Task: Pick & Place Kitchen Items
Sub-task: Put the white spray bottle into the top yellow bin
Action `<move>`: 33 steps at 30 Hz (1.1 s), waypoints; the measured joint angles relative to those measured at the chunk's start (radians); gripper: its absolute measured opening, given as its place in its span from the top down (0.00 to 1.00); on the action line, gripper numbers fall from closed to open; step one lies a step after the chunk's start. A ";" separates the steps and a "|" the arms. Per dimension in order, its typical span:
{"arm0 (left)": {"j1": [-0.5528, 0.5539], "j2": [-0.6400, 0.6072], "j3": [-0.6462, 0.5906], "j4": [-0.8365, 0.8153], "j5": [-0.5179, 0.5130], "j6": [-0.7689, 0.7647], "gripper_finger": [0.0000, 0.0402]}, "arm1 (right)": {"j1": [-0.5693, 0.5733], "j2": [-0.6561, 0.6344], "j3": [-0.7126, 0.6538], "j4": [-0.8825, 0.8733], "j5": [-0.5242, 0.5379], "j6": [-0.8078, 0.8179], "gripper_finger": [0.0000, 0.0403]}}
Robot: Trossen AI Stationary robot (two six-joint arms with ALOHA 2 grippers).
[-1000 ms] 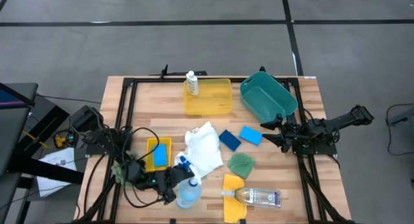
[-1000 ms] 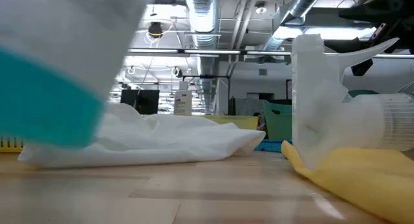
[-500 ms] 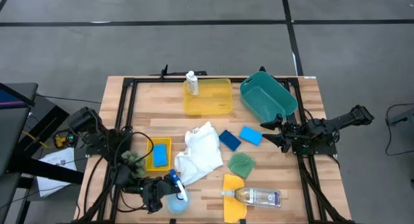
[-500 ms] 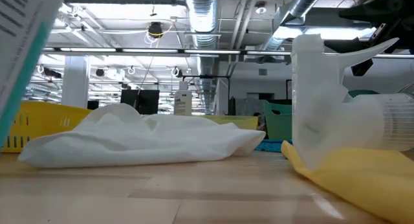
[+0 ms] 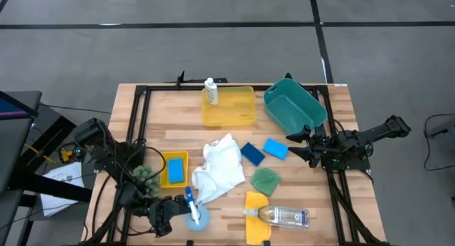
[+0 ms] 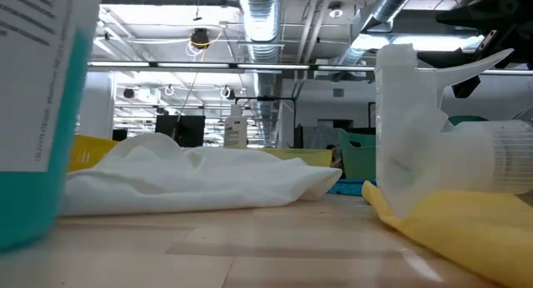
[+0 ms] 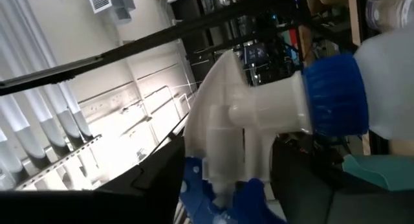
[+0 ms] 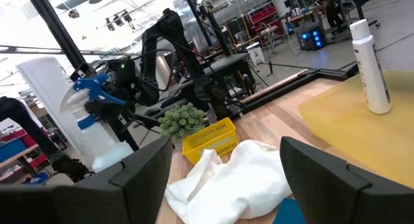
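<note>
My left gripper (image 5: 173, 209) is shut on the blue-liquid spray bottle (image 5: 193, 209) near the table's near edge; the bottle shows close up at the left of the low view (image 6: 37, 113). My right gripper (image 5: 293, 144) is open and empty beside the teal bin (image 5: 293, 105). A white bottle (image 5: 210, 91) stands on the big yellow tray (image 5: 238, 111). A clear bottle (image 5: 284, 216) lies on a yellow cloth (image 5: 256, 203). A white cloth (image 5: 219, 166), a green cloth (image 5: 265, 180) and two blue sponges (image 5: 252, 153) (image 5: 276, 148) lie mid-table. A third sponge (image 5: 175, 170) lies in a small yellow tray. My left gripper holds the spray bottle just below its white spray head, by the blue trigger (image 7: 217, 191), a dark finger (image 7: 152, 182) on either side. The fingers come level from the table's left. The bottle stands nearly upright, head up; whether its base (image 6: 21, 238) touches the table I cannot tell.
A spiky green ball (image 5: 146, 176) sits left of the small yellow tray (image 5: 166, 161), close to my left arm. Black frame rails run along the table's left and right sides. Bare wood lies between the white cloth and the big yellow tray.
My left gripper has gone toward the table's left and near edges with the spray bottle. It has turned the bottle from tilted to nearly upright, head up. In the low view the bottle has swung nearly upright and now stands at table height.
</note>
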 joint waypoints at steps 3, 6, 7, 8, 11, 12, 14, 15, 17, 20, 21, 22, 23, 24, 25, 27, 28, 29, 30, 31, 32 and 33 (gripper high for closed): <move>-0.024 0.000 0.000 0.000 -0.009 -0.007 0.45 | 0.000 0.000 0.000 0.000 0.000 0.000 0.31; -0.042 0.000 0.000 0.006 -0.026 -0.018 0.44 | 0.000 0.000 0.000 0.000 0.000 0.000 0.31; -0.046 0.000 0.000 0.010 -0.031 -0.019 0.44 | 0.000 0.000 0.000 0.000 0.000 0.000 0.31; -0.050 0.000 0.000 0.011 -0.034 -0.020 0.44 | 0.000 0.000 0.000 0.000 0.000 0.000 0.31; -0.051 -0.004 0.000 0.013 -0.054 -0.028 0.45 | 0.000 0.000 0.000 0.001 0.000 0.000 0.31; -0.050 -0.011 0.000 0.010 -0.067 -0.038 0.45 | 0.000 0.000 0.000 0.001 0.000 0.000 0.31; -0.037 -0.023 0.000 0.007 -0.086 -0.053 0.46 | 0.000 0.000 0.000 0.004 0.000 0.000 0.31; -0.029 -0.031 -0.003 0.007 -0.089 -0.056 0.46 | 0.000 0.000 0.000 0.004 0.000 0.000 0.31; -0.016 -0.064 -0.025 0.007 -0.088 -0.056 0.47 | 0.000 0.000 0.000 0.004 0.000 0.000 0.31; 0.001 -0.125 -0.073 0.006 -0.087 -0.077 0.47 | 0.000 0.000 0.000 0.005 0.000 0.000 0.31; 0.002 -0.153 -0.092 0.004 -0.087 -0.085 0.46 | 0.000 0.000 0.000 0.005 0.000 0.000 0.31; 0.002 -0.179 -0.111 0.005 -0.087 -0.097 0.46 | 0.000 0.000 0.000 0.005 0.000 0.000 0.31; 0.002 -0.205 -0.127 0.005 -0.087 -0.110 0.46 | 0.000 0.000 0.000 0.005 0.000 0.000 0.31; 0.002 -0.231 -0.144 0.006 -0.086 -0.133 0.46 | 0.000 0.000 0.000 0.005 0.000 0.000 0.31; 0.002 -0.255 -0.159 -0.001 -0.080 -0.164 0.47 | 0.000 0.000 0.000 0.005 0.000 0.000 0.31; 0.002 -0.295 -0.182 -0.056 -0.060 -0.239 0.47 | 0.000 0.000 0.000 0.005 0.001 0.000 0.31; 0.002 -0.312 -0.190 -0.095 -0.058 -0.274 0.47 | -0.001 0.000 0.000 0.005 0.001 0.000 0.31; 0.003 -0.325 -0.197 -0.134 -0.058 -0.307 0.46 | -0.001 0.000 0.000 0.005 0.001 0.000 0.31; 0.009 -0.335 -0.202 -0.164 -0.059 -0.341 0.46 | -0.001 0.000 0.000 0.005 0.002 0.000 0.31; 0.020 -0.344 -0.204 -0.182 -0.052 -0.371 0.46 | -0.001 0.000 0.000 0.005 0.003 0.000 0.31; 0.030 -0.352 -0.203 -0.200 -0.052 -0.400 0.46 | -0.001 0.000 0.000 0.006 0.004 0.000 0.31; 0.040 -0.354 -0.204 -0.208 -0.051 -0.421 0.47 | -0.001 0.000 0.000 0.006 0.005 0.000 0.31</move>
